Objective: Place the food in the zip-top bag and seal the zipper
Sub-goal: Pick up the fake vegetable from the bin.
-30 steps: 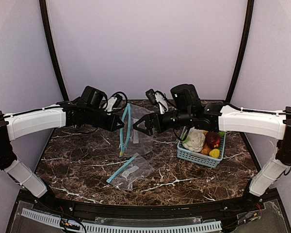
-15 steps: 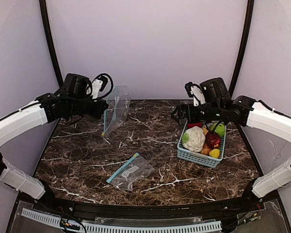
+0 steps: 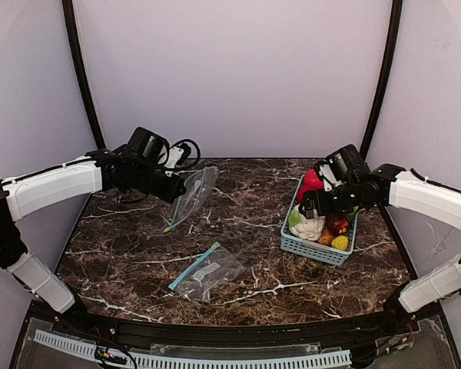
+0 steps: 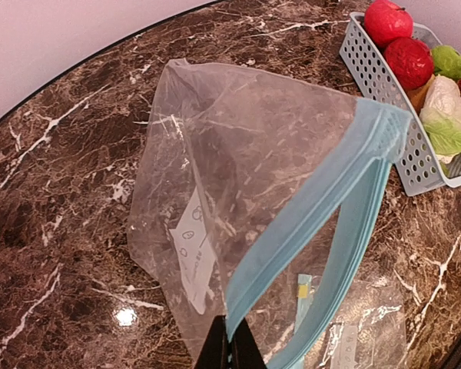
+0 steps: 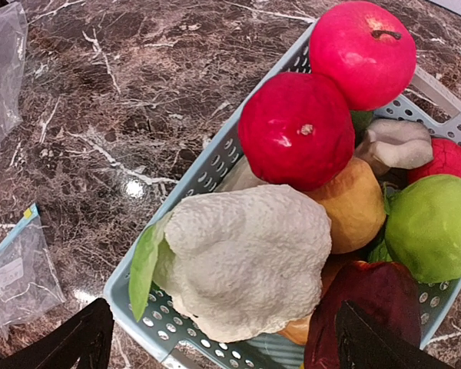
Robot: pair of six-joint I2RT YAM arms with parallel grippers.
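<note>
While agape, right pincer (image 5: 230, 342) above cauliflower (image 5: 246, 254).

The basket (image 3: 313, 250) sits on the right side of the tabletop (image 3: 123, 254), with the food (image 3: 310, 224) piled inside it. The right gripper (image 3: 308, 208) hangs just above the basket's left part. A zip-top bag (image 3: 192, 194) hangs from the left gripper (image 3: 170, 192) over the tabletop's left rear. A second bag (image 3: 207, 273) lies flat near the front, left of the basket and well apart from it.

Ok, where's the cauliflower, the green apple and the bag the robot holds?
cauliflower (image 5: 247, 257), right wrist view, bumpy white top.
green apple (image 5: 434, 227), right wrist view, shiny side.
held bag (image 4: 246, 161), left wrist view, clear middle.
</note>
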